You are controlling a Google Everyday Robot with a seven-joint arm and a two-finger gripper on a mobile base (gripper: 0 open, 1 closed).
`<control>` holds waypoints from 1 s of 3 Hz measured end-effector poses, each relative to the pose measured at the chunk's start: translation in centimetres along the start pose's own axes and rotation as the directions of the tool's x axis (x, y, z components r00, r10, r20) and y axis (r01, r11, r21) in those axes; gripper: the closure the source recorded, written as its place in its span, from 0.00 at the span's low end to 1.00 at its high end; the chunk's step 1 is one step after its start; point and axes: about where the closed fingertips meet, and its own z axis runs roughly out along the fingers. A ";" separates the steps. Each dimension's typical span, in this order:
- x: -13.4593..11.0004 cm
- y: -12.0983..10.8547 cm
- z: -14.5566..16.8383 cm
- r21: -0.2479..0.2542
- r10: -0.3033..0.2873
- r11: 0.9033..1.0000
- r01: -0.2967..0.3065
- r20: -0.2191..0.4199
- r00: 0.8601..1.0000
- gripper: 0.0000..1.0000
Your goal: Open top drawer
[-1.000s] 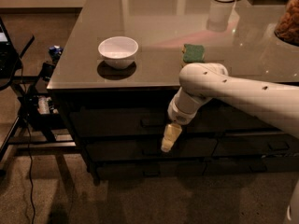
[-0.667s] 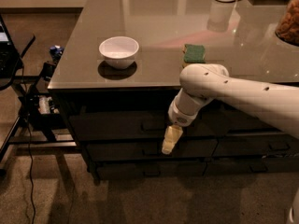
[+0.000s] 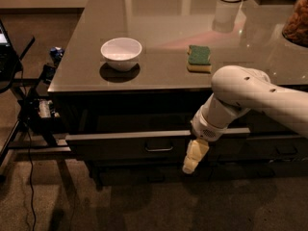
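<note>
The top drawer (image 3: 120, 146) under the front edge of the desk (image 3: 159, 13) seems already drawn out a little, which probably explains why the gripper (image 3: 191, 161) hangs free just right of the bar handle (image 3: 159, 149), jaws open and holding nothing. The white arm (image 3: 260, 93) enters from the right, bent, with the wrist pointing to the floor.

Nothing here can be read: the table (image 3: 159, 28), the white bowl (image 3: 121, 53), the green sponge (image 3: 199, 58) and the top drawer (image 3: 120, 146) carry no legible text, label or number. The end effector (image 3: 191, 159), hanging just right of the drawer's handle (image 3: 159, 148), is likewise unmarked.
</note>
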 end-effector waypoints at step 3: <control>1.8 2.3 1.3 -0.057 0.019 0.998 -0.021 -0.034 0.999 0.00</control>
